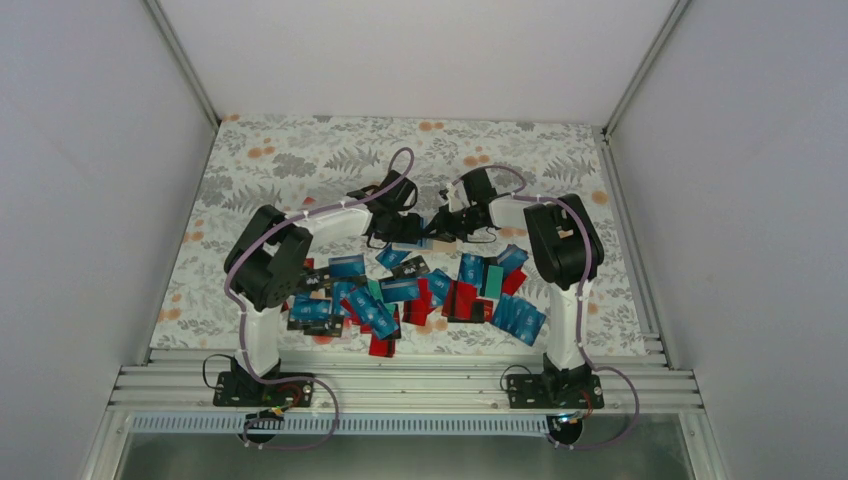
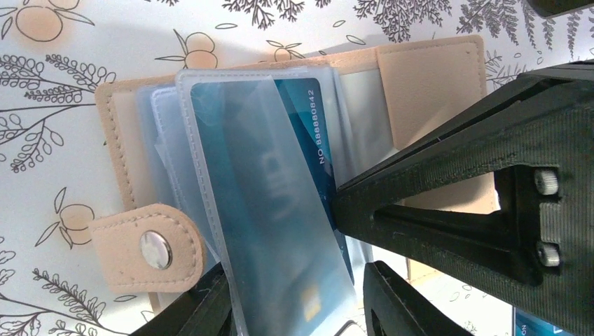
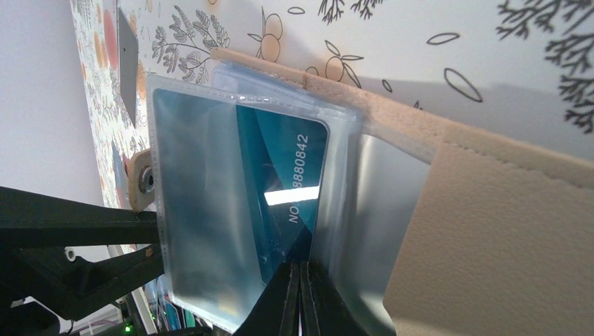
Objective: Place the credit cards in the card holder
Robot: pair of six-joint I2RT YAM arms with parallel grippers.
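Card holder point(image 2: 427, 84), beige, open on tabletop point(image 2: 70, 140). Right tool point(image 3: 299, 269): clamped on blue credit card point(image 3: 280, 161). Left tool point(image 2: 298, 276): jaws apart.

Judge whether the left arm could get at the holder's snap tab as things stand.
Probably yes. The snap tab lies bare on the holder's edge just beside the left fingers, nothing over it; the right fingers, shut on the card, sit across the holder.
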